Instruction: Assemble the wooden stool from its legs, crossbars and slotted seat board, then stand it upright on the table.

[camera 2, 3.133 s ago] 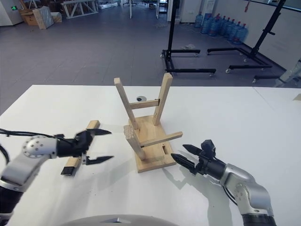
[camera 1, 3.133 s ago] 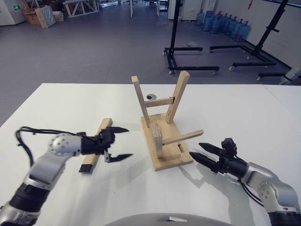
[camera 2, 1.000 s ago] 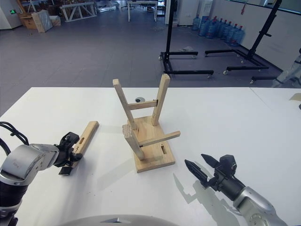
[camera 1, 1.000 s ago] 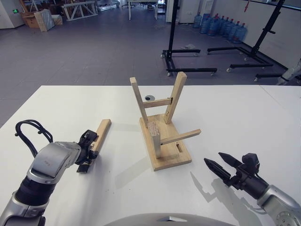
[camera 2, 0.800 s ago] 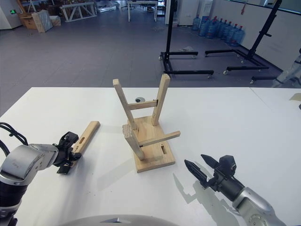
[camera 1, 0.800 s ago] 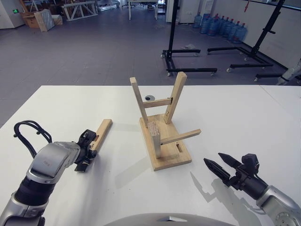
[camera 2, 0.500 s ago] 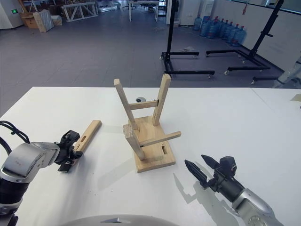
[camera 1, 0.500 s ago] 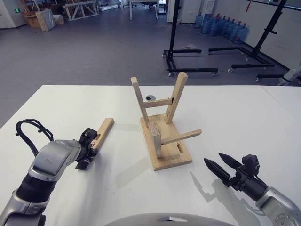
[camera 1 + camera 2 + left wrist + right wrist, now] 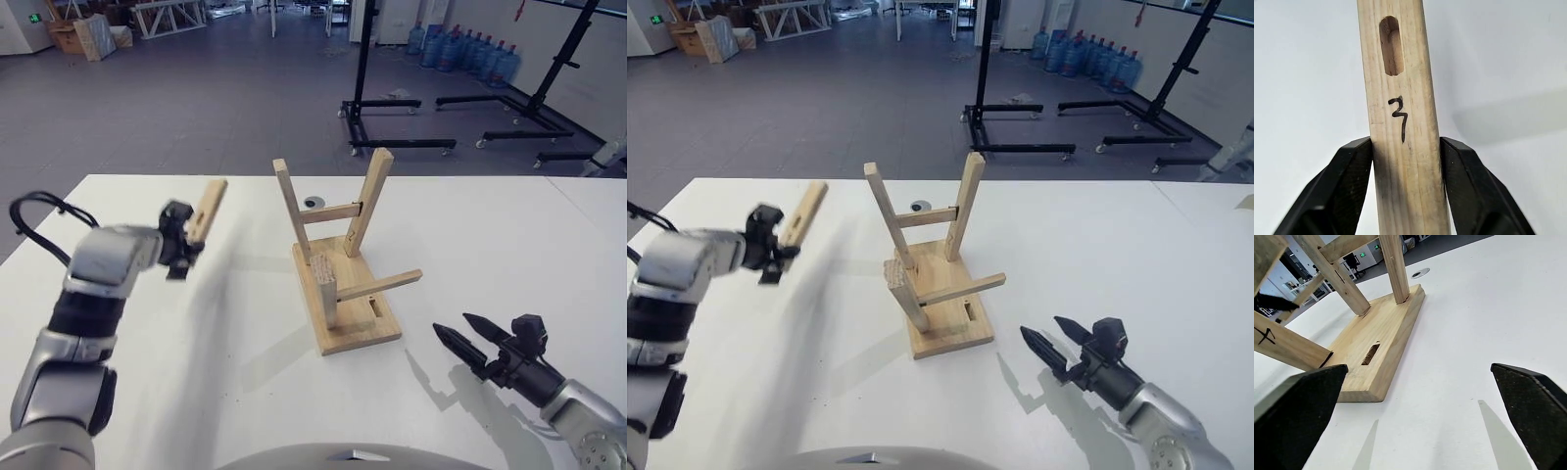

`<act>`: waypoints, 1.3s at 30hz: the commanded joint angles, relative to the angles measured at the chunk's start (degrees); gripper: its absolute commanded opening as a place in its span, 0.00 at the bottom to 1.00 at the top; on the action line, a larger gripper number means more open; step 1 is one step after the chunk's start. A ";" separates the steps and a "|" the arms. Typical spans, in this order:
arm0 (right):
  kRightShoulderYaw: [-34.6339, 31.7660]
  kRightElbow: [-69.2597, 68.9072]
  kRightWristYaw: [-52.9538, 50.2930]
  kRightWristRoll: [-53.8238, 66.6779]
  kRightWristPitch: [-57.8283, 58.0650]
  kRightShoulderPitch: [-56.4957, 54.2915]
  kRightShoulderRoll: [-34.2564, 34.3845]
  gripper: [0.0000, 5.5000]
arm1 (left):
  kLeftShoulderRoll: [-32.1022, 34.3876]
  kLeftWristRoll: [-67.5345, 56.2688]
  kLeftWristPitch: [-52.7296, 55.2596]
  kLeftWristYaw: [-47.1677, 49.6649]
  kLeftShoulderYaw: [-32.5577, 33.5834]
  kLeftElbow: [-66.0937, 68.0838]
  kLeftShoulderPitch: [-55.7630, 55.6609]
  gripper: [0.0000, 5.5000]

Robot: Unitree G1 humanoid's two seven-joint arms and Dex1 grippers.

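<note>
Up off the table since half a second earlier came our left gripper [image 9: 186, 247], clamped on the loose leg [image 9: 207, 206]. We held that leg in the air over the table's left side, its mortise end away from the fingers.

Nearest us, our right gripper [image 9: 1040, 327] hovered with fingers spread, low over the front right of the table [image 9: 245, 382], short of the board [image 9: 348, 328]. That board lay flat mid-table with three legs [image 9: 368, 201] standing in it. A crossbar [image 9: 331, 212] joined two of them, and a second jutted free above the empty slot [image 9: 1370, 354].

We judged the risk to lie in the swing across. The held leg could clip the leaning legs and knock them loose, or meet the free crossbar askew, since nothing steadied the board.

Bare tabletop lay between leg and board and all round the right gripper. The far edge ran near behind the back legs.
</note>
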 commanded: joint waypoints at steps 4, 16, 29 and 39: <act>-9.75 12.27 5.03 1.54 0.16 -12.24 -12.63 0.98 | 5.19 -4.08 -21.94 -12.28 11.42 21.97 -31.00 0.39; 0.66 12.34 -1.96 23.95 26.92 -67.44 -20.74 0.98 | -13.50 -32.86 -15.71 -21.19 17.51 -12.06 -13.74 0.39; 3.72 18.43 -20.60 48.43 44.31 -82.96 -4.18 0.98 | -12.71 -36.52 -18.34 -30.44 10.96 -16.87 -6.81 0.39; 6.39 14.96 -30.89 59.01 39.23 -84.23 1.24 0.98 | -12.89 -37.11 -18.23 -29.77 7.62 -20.71 -3.15 0.39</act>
